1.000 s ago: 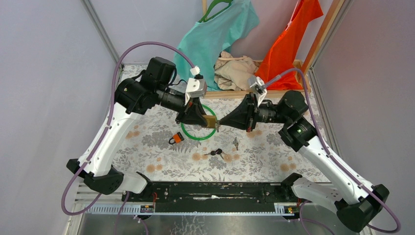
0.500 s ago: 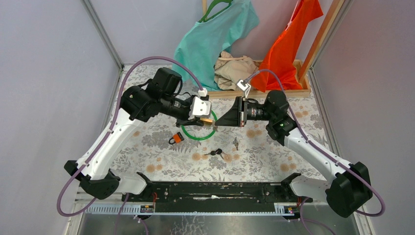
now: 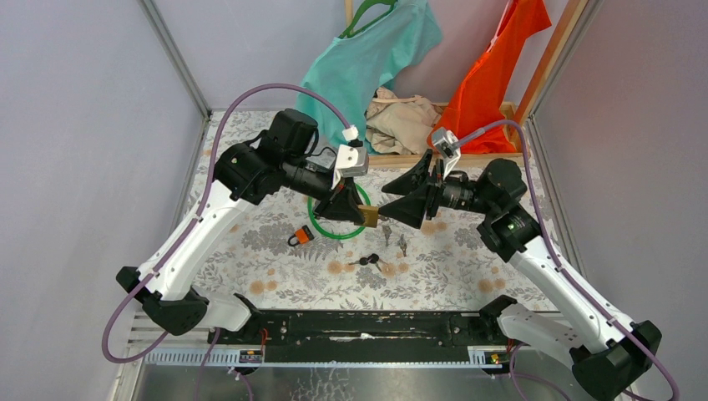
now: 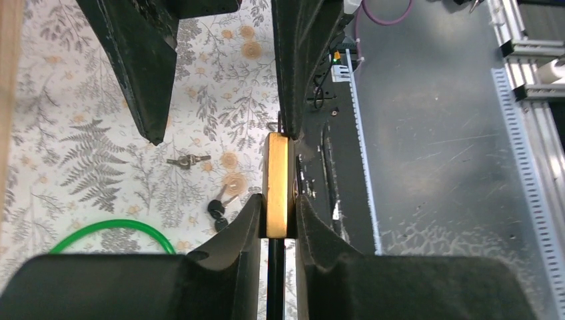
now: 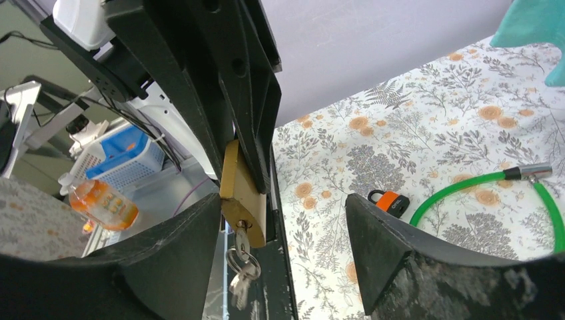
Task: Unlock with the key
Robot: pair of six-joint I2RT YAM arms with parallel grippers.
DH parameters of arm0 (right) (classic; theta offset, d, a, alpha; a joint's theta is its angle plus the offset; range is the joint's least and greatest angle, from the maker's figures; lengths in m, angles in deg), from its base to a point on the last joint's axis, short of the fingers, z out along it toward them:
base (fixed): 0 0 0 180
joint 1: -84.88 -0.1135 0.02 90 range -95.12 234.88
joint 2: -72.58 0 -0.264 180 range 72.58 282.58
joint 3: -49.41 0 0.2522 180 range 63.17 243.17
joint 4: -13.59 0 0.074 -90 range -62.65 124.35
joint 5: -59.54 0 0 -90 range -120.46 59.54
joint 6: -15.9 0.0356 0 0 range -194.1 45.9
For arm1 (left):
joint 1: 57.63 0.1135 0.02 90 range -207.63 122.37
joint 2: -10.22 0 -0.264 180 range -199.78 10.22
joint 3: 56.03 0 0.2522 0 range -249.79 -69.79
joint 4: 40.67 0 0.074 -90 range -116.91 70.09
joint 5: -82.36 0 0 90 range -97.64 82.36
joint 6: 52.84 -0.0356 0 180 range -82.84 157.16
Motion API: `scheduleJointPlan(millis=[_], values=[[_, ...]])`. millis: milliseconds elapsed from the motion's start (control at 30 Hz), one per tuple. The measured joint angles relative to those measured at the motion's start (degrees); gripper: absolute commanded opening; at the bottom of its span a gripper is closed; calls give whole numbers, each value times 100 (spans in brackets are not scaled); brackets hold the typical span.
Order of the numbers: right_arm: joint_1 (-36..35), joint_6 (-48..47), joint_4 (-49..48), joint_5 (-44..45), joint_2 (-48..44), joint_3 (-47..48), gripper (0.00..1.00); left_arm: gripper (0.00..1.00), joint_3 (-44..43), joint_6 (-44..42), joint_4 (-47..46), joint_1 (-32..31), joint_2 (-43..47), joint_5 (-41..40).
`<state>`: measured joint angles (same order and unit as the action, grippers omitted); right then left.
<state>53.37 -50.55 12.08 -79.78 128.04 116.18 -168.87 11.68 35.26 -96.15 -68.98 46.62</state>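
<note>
A brass padlock hangs above the floral table, pinched edge-on between my left gripper's jaws, which are shut on it. In the right wrist view the padlock has a silver key seated in its keyhole, with a ring of spare keys dangling below. My right gripper stands open around the lock's lower end, its fingers apart and touching neither key nor lock. From above, the right gripper faces the left gripper. The shackle is hidden by my left fingers.
A small orange padlock lies on the table beside a green cable loop. Black-headed keys and a silver key pair lie nearer the front. Clothes on a wooden rack stand at the back.
My right gripper has opened and let go of the key, which stays in the padlock. Both arms have shifted slightly while the left keeps its hold on the lock.
</note>
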Motion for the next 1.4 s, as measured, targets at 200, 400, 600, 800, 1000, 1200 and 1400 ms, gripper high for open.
scheduleJointPlan(millis=[200, 400, 600, 800, 1000, 1200, 1400], values=[[-92, -240, 17, -433, 236, 256, 62, 0, 48, 380, -20, 22, 0, 120], [-339, -326, 66, -544, 367, 308, 50, 0, 55, 496, -160, 57, -4, 256], [-404, -391, 177, -656, 391, 339, 7, 0, 55, 527, -201, 140, -44, 258], [-400, -286, 72, -695, 498, 339, 16, 0, 55, 586, -98, 184, -85, 229], [-367, 496, -520, -739, 785, 129, 9, 0, -55, 442, 267, 299, -262, 114], [-348, 824, -839, -710, 907, -74, 0, 1, -133, 232, 608, 389, -455, 111], [-326, 887, -774, -516, 892, -79, 0, 80, -151, -140, 632, 382, -466, 15]])
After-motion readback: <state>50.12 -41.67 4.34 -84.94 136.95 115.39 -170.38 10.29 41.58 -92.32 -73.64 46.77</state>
